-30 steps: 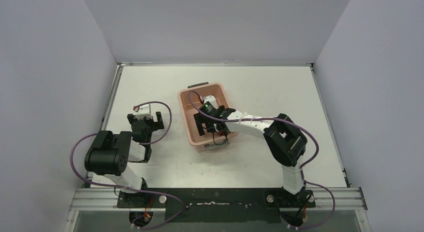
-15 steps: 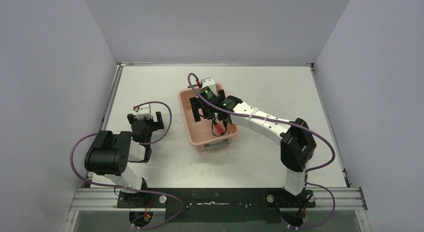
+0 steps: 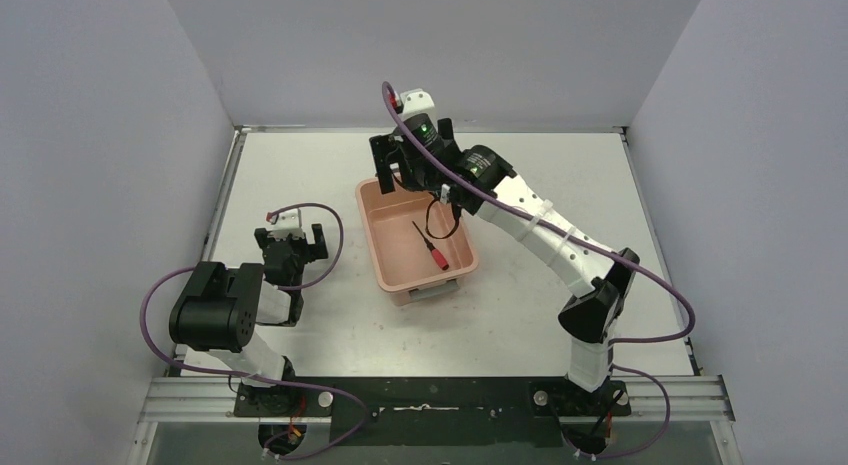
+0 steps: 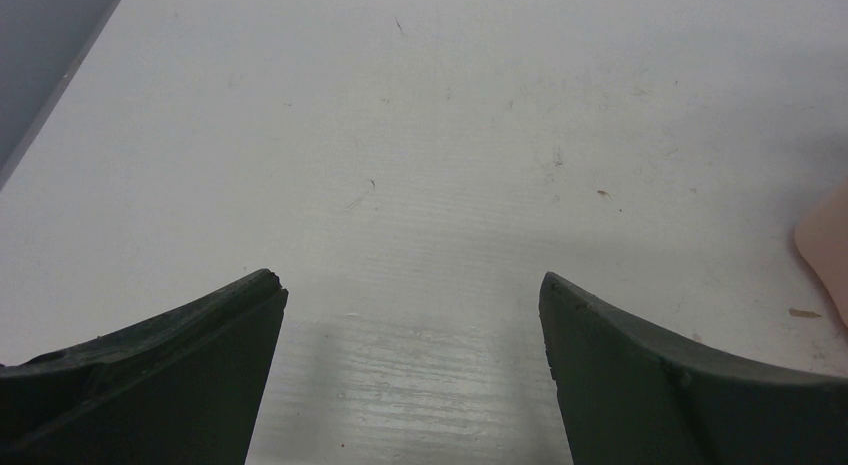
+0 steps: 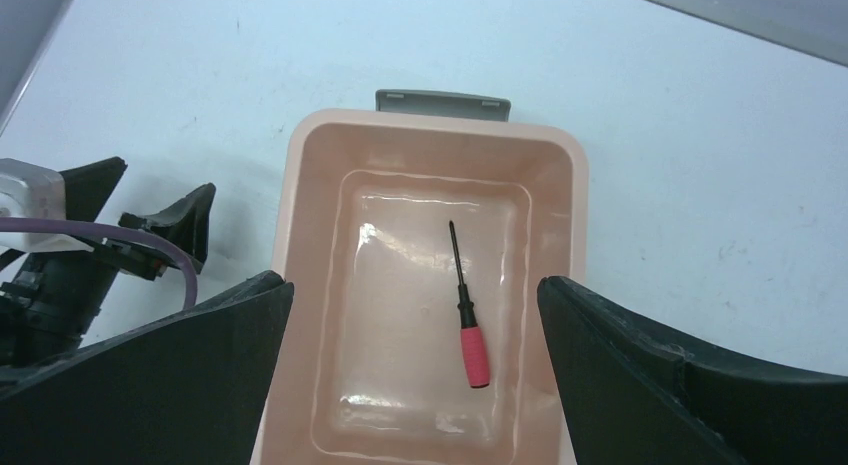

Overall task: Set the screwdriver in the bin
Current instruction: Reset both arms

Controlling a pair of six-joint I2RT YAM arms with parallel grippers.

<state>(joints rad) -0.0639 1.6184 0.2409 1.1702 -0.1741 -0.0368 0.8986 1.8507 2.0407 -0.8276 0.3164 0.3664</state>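
The screwdriver [image 3: 431, 247] lies flat on the floor of the salmon-pink bin [image 3: 380, 225], red handle toward the near end. In the right wrist view the screwdriver [image 5: 466, 310] lies inside the bin [image 5: 300, 245], right of its middle. My right gripper [image 3: 395, 163] is open and empty, raised above the bin's far end; in its own view the gripper [image 5: 415, 285] looks down into the bin. My left gripper [image 3: 300, 237] is open and empty, low over the bare table left of the bin, and shows in its own view [image 4: 410, 285].
Grey walls close the table on the left, back and right. The bin's corner [image 4: 830, 245] shows at the right edge of the left wrist view. My left arm [image 5: 80, 245] with its purple cable shows at the left of the right wrist view.
My right gripper has risen out of the bin and moved toward the back wall, leaving the screwdriver on the bin's floor. My left arm has not moved.
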